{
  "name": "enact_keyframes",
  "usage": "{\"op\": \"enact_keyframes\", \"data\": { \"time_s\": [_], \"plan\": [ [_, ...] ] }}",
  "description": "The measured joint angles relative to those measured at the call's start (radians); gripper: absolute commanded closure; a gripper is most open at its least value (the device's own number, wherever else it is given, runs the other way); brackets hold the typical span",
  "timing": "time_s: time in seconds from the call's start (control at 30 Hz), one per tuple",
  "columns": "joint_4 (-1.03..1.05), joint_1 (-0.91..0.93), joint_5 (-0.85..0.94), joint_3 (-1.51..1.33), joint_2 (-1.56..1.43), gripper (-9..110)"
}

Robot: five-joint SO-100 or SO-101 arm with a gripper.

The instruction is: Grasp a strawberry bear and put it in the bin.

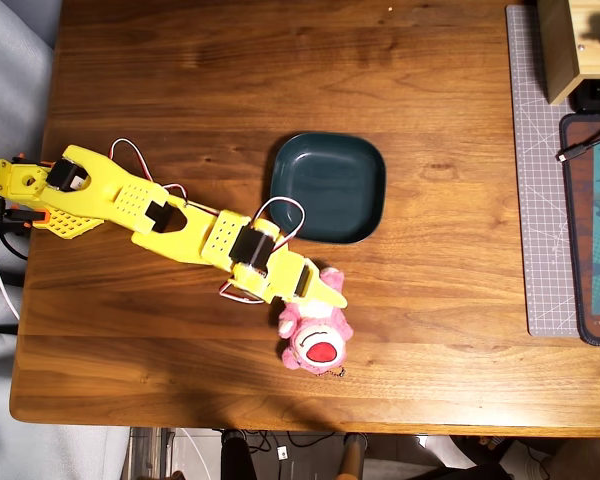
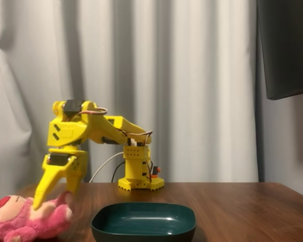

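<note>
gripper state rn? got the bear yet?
Gripper: fingers closed on the strawberry bear, which is still lying on the table. Not in the bin yet.

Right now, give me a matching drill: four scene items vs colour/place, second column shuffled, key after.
Column one:
1. strawberry bear
2. bin
3. gripper
4. cutting mat

Column two:
A. grey with a grid, at the right edge in the overhead view
B. yellow, down at the plush
C. pink, lying near the table's near edge in the overhead view
D. dark teal, nothing in it

Pairs: 1-C, 2-D, 3-B, 4-A
</note>
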State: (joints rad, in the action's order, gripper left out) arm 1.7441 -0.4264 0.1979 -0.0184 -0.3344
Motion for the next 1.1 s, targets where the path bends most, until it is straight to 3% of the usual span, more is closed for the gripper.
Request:
{"op": "enact_keyframes", "data": {
  "time_s": [0.8,1.1],
  "plan": [
    [-0.021,-0.051,-0.006,0.067,0.021,61],
    [-0.021,-0.075,-0.006,0.072,0.028,73]
  ]
}}
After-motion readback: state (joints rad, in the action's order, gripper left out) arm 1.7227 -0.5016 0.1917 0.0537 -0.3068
